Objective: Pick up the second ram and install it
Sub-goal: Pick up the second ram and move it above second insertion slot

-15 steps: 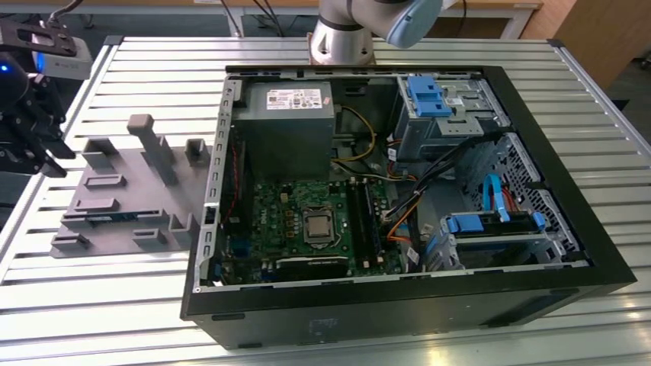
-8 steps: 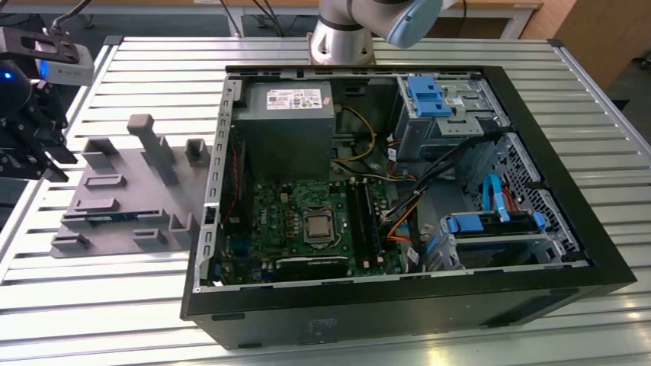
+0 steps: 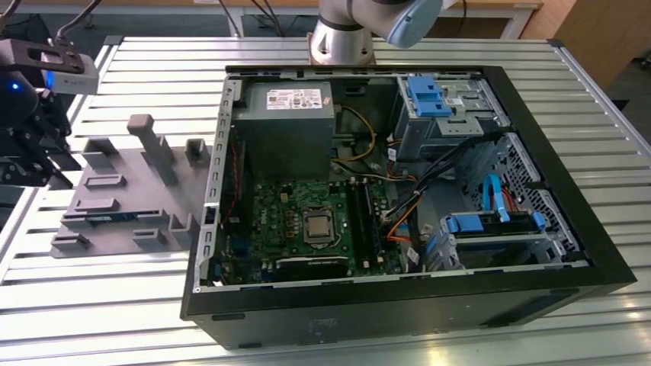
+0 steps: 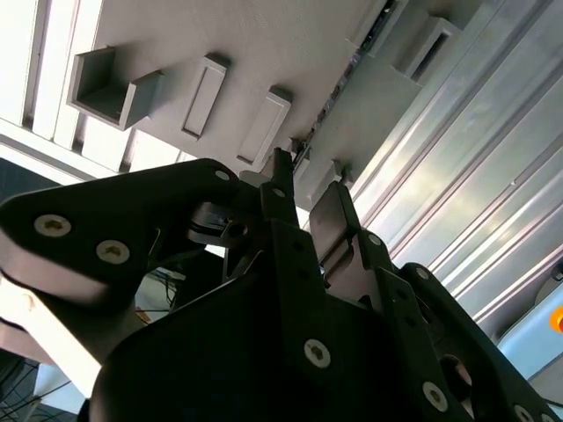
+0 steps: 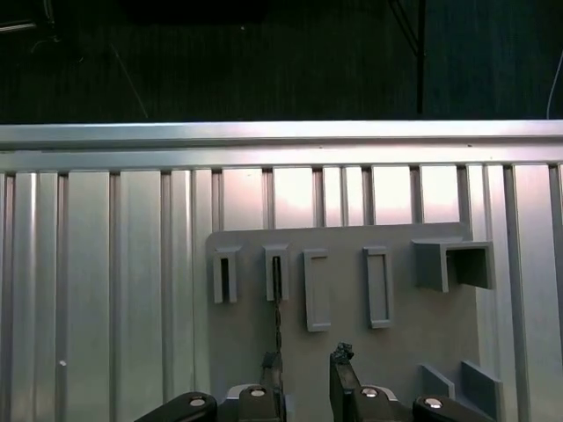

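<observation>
The second ram (image 5: 277, 316) stands on edge in a slot of the grey fixture (image 5: 396, 352), seen end-on as a thin dark strip. In the second wrist view the ram (image 4: 347, 75) runs as a thin line across the fixture (image 4: 264, 44). In the exterior view it is a blue-green strip (image 3: 102, 216) low on the fixture (image 3: 133, 198). My gripper (image 5: 306, 374) hovers over the fixture, open, with one finger (image 5: 273, 378) in line with the strip. It holds nothing, as the second wrist view of the gripper (image 4: 306, 198) also shows. In the exterior view the gripper (image 3: 36, 164) is at the far left.
The open computer case (image 3: 569, 290) lies on the slatted metal table (image 3: 112, 305), to the exterior view's right of the fixture. Its green motherboard (image 3: 295, 217) has dark memory slots (image 3: 364, 217) beside the processor. The arm's base (image 3: 341, 38) stands behind the case.
</observation>
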